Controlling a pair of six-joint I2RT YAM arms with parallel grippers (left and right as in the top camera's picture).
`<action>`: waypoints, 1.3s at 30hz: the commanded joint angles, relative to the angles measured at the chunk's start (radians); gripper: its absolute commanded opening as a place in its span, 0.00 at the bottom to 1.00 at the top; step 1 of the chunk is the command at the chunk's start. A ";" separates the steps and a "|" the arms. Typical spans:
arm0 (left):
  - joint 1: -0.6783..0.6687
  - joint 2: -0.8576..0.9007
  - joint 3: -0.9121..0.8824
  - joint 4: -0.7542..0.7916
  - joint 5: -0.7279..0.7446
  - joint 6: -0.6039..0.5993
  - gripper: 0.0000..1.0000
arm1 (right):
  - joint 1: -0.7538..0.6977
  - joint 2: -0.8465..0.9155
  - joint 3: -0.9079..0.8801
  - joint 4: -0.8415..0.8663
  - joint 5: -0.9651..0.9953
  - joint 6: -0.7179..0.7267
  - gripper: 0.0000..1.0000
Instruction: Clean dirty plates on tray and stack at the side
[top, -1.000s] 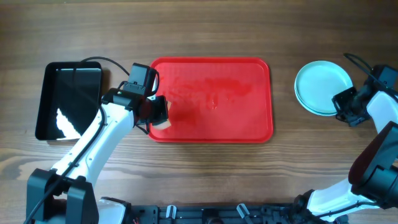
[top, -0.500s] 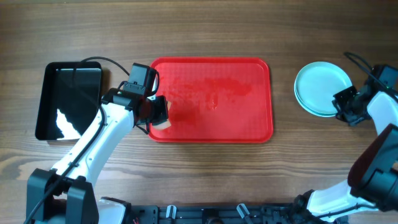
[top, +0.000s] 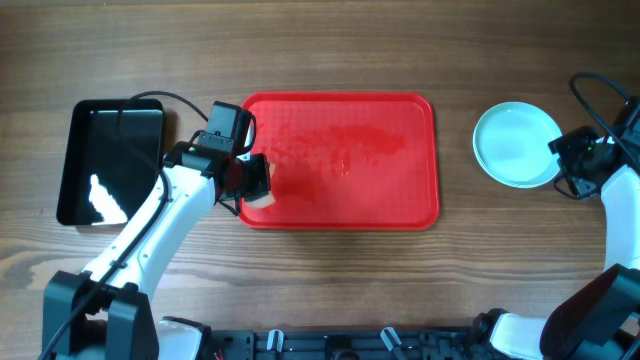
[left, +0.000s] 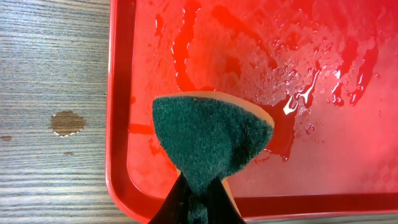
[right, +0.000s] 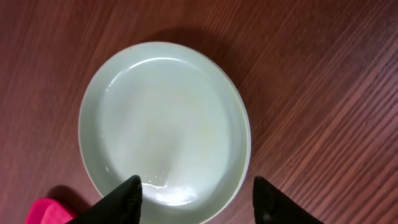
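Observation:
The red tray (top: 380, 190) lies mid-table, wet and streaked, with no plates on it. My left gripper (top: 252, 180) hangs over its front left corner, shut on a green-faced sponge (left: 208, 134) that hovers above the tray floor (left: 323, 143). The pale mint plates (top: 516, 145) sit stacked on the wood to the tray's right. In the right wrist view the top plate (right: 165, 118) looks clean and glossy with water. My right gripper (right: 196, 186) stands open at the stack's near edge, its fingers spread wide and holding nothing; overhead it (top: 562, 160) is just right of the stack.
A glossy black tray (top: 110, 160) lies at the far left, with my left arm's black cable (top: 165, 98) looping over it. A small brown wet spot (left: 66, 122) marks the wood left of the red tray.
My right gripper has opened and drawn back to the right, away from the plates. The top plate now sits squarely on the stack. The left arm and sponge have not moved.

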 joint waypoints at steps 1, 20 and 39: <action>0.002 0.010 -0.005 0.003 0.019 -0.009 0.05 | 0.000 -0.009 0.001 -0.005 0.007 0.004 0.57; 0.002 0.013 -0.005 0.183 0.010 0.095 0.04 | 0.052 -0.009 0.001 -0.035 -0.596 -0.027 1.00; 0.457 -0.084 -0.005 0.278 -0.262 0.055 0.04 | 0.060 -0.009 0.001 -0.164 -0.322 -0.029 1.00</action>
